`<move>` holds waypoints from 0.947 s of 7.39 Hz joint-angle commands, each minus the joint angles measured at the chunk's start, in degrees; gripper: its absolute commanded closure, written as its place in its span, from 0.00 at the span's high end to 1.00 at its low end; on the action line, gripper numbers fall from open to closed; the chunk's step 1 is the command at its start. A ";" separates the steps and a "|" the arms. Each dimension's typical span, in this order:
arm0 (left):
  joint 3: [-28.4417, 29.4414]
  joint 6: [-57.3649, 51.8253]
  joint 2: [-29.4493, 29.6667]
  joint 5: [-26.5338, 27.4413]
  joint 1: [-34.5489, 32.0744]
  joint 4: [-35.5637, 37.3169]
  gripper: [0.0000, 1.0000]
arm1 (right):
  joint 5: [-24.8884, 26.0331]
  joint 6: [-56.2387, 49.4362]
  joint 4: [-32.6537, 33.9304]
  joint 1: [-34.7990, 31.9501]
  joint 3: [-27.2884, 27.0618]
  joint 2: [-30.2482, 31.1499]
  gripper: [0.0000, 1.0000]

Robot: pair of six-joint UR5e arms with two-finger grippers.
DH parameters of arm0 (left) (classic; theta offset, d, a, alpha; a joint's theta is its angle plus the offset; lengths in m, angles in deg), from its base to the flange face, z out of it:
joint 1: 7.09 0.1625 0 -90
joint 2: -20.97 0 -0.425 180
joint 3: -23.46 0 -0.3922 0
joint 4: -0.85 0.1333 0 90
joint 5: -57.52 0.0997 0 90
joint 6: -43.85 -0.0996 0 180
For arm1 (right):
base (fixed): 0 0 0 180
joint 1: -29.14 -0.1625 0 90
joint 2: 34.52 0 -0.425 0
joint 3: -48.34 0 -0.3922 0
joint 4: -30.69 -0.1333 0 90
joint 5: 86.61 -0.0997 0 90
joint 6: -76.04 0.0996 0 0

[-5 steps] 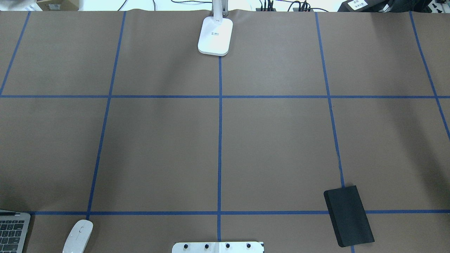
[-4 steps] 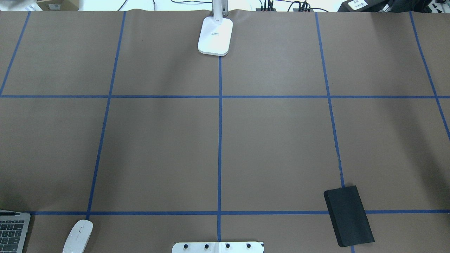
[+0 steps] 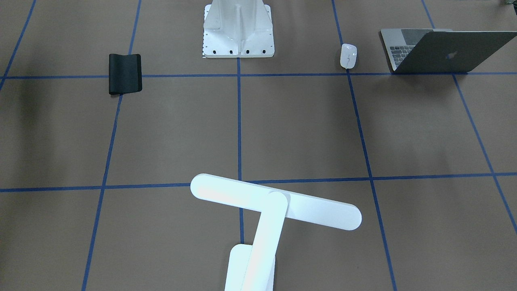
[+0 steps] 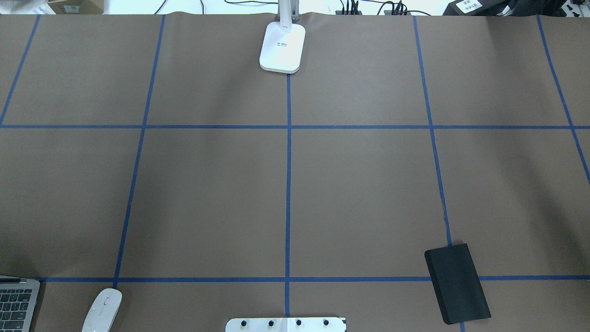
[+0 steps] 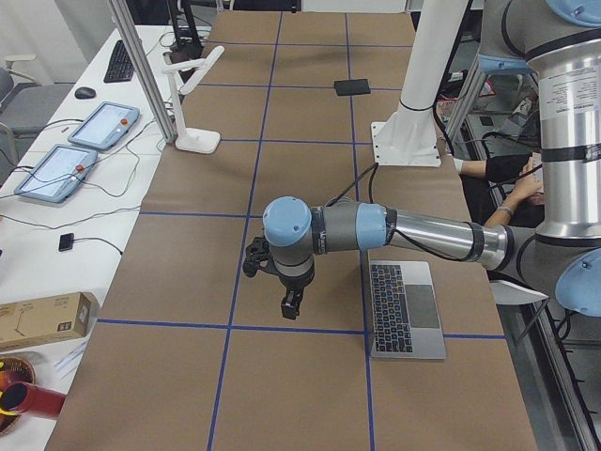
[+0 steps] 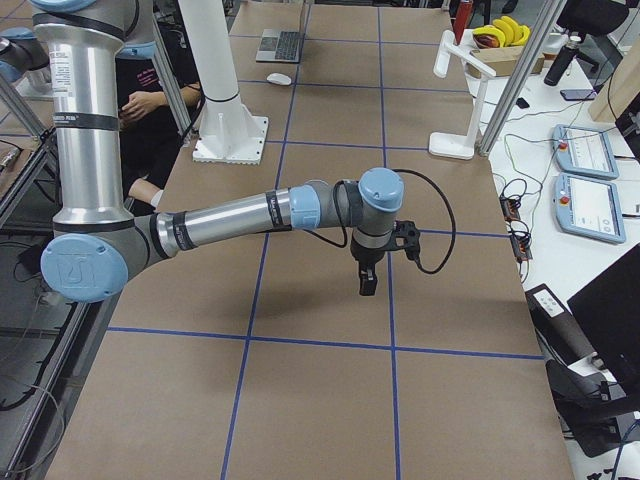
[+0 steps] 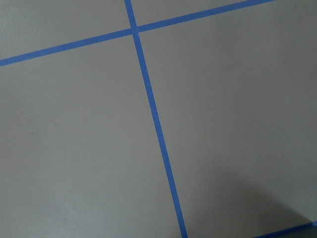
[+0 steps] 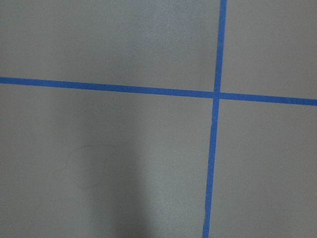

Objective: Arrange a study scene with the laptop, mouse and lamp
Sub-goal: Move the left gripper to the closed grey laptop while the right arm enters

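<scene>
A: What's the biggest thing here?

B: The counter (image 4: 207, 193), brown paper gridded with blue tape (image 4: 288, 184). The white bolted pedestal (image 3: 238, 28) stands at its robot-side edge, on the centre line.

A: And the arms?

B: The left arm (image 5: 423, 230) stretches out low on the pedestal's left. The right arm (image 6: 230, 215) does the same on the pedestal's right. Lettering runs down the upright silver tube in the left-end view, too small to read.

A: The laptop?

B: The laptop (image 3: 448, 50) sits well out to the pedestal's left, open, keys toward the robot. An apple logo is on the lid's back.

A: The lamp?

B: The lamp (image 3: 274, 202) is straight across the counter from the pedestal, base on the centre line at the far edge. Its bar head lies crosswise over that line. The base carries small print, unreadable.

A: Anything on the other side?

B: A flat black pad (image 4: 457, 282) lies to the pedestal's right, across a tape line.

A: The mouse?

B: The mouse (image 3: 348, 55) lies between pedestal and laptop, nearer the laptop.

A: The end effectors?

B: The left end effector (image 5: 292, 303) points down above the counter, near the laptop's lid side. The right end effector (image 6: 366, 280) hangs over bare counter, well out from the pedestal. I cannot tell how far either is parted, or whether it holds anything.
</scene>
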 commanded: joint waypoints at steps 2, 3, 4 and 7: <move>-3.87 -1.54 -3.92 -2.56 0.05 -0.34 0.99 | 0.12 0.76 0.02 10.07 -8.30 -1.28 1.00; -5.28 -10.51 -6.64 -2.04 -0.03 -0.43 0.99 | 0.30 0.76 0.02 10.79 -8.84 -1.72 1.00; -5.29 -19.74 -8.06 -1.86 -0.03 -0.26 0.99 | 0.30 0.67 0.02 11.93 -8.85 -2.07 1.00; -8.96 -28.09 -12.88 -2.03 -0.03 0.36 1.00 | 0.21 0.76 0.02 13.52 -8.76 -2.51 1.00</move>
